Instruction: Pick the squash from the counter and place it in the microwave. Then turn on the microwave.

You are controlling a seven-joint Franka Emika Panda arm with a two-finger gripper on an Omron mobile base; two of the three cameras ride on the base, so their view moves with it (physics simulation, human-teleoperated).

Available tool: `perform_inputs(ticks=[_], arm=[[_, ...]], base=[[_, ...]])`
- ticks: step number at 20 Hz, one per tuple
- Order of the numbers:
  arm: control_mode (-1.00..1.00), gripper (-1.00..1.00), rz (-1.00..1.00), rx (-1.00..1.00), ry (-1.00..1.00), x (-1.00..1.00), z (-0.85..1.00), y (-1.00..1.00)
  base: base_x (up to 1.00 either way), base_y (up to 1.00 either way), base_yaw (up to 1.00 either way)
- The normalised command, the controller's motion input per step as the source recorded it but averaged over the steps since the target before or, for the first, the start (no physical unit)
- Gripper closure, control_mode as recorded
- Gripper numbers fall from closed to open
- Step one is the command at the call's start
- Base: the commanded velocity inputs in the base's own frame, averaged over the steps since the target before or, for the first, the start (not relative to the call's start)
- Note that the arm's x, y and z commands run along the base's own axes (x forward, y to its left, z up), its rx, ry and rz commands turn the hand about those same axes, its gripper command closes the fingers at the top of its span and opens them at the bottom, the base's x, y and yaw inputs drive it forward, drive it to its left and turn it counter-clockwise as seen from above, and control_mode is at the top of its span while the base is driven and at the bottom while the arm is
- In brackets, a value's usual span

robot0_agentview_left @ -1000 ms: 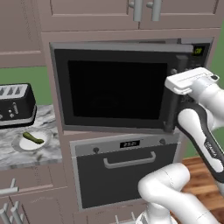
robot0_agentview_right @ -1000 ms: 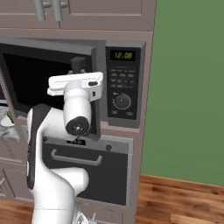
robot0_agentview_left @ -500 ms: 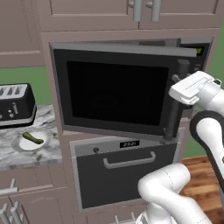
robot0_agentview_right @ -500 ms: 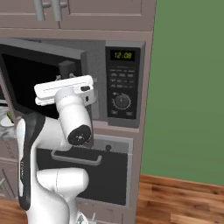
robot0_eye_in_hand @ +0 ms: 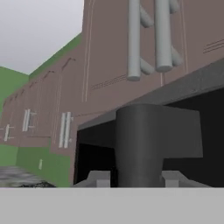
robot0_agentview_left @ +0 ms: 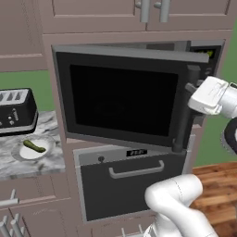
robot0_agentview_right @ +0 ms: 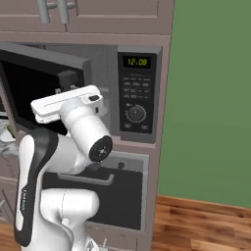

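Observation:
The squash (robot0_agentview_left: pixel 34 146) lies on a small white plate (robot0_agentview_left: pixel 25 153) on the marbled counter (robot0_agentview_left: pixel 32 167), far left of the arm. The microwave (robot0_agentview_left: pixel 122 99) has its black glass door partly swung out. Its vertical bar handle (robot0_agentview_left: pixel 183 113) stands at the door's right edge. My gripper (robot0_agentview_left: pixel 191 88) sits at the top of that handle, shut on it. In the hand view the handle (robot0_eye_in_hand: pixel 148 144) stands between my fingertips (robot0_eye_in_hand: pixel 98 177), with the gripper (robot0_eye_in_hand: pixel 136 177) astride it. The control panel (robot0_agentview_right: pixel 138 93) with green display and knob shows beside the hand (robot0_agentview_right: pixel 68 102).
A black slotted toaster (robot0_agentview_left: pixel 16 111) stands on the counter behind the plate. The oven (robot0_agentview_left: pixel 134 180) with a horizontal handle is directly under the microwave. Upper cabinets (robot0_agentview_left: pixel 152 11) hang above. A green wall and wooden floor (robot0_agentview_right: pixel 206 220) lie to the right.
The microwave door has swung further out from nearly closed. My hand has moved back toward the base with the handle in it.

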Motion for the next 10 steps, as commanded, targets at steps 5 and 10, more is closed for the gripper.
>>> perform_inputs(ticks=[5, 10], arm=[[-1.00, 1.00, 0.15, -0.03, 0.00, -0.55, 0.00, 0.47], [-1.00, 1.00, 0.12, -0.03, 0.00, -0.54, 0.00, 0.45]], base=[[0.00, 0.00, 0.00], [0.00, 0.00, 0.00]])
